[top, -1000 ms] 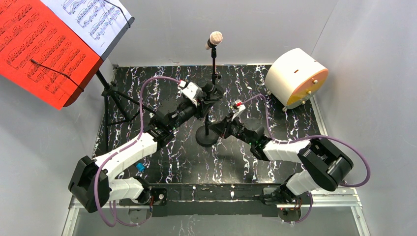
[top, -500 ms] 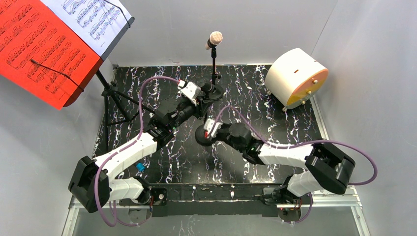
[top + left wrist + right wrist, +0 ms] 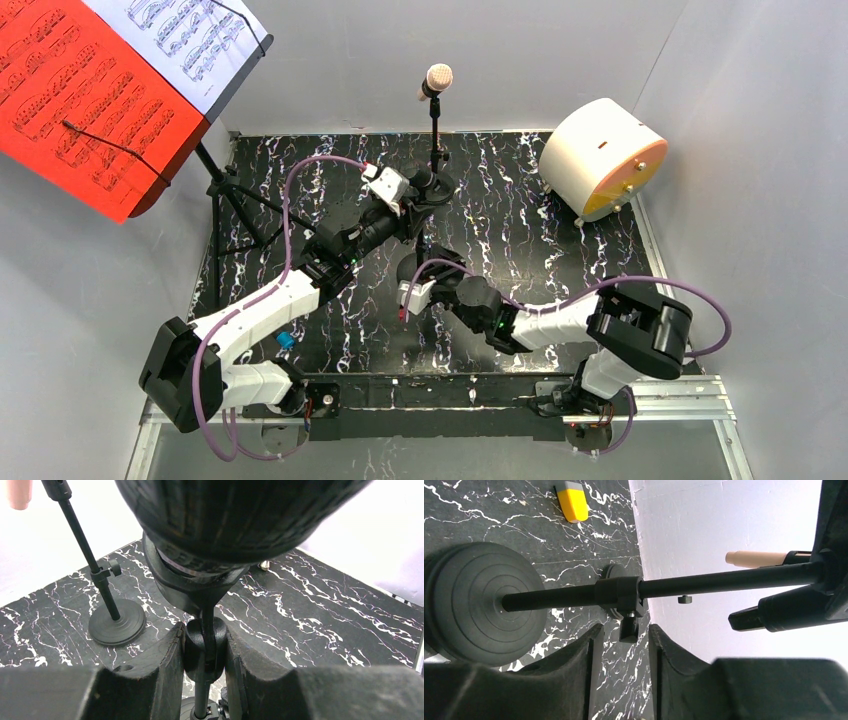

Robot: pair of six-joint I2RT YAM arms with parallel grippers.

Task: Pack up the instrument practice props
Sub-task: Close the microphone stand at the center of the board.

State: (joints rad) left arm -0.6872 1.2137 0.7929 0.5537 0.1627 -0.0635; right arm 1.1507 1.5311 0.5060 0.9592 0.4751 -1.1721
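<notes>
Left fingers (image 3: 165,670) clamp swivel joint under black microphone (image 3: 225,520); sheets (image 3: 90,90) show notation.

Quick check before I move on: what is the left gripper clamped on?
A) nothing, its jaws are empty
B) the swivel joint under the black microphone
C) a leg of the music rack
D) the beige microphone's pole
B: the left wrist view shows the left gripper closed on the swivel joint just below the black microphone, while the beige microphone's pole stands apart.
</notes>
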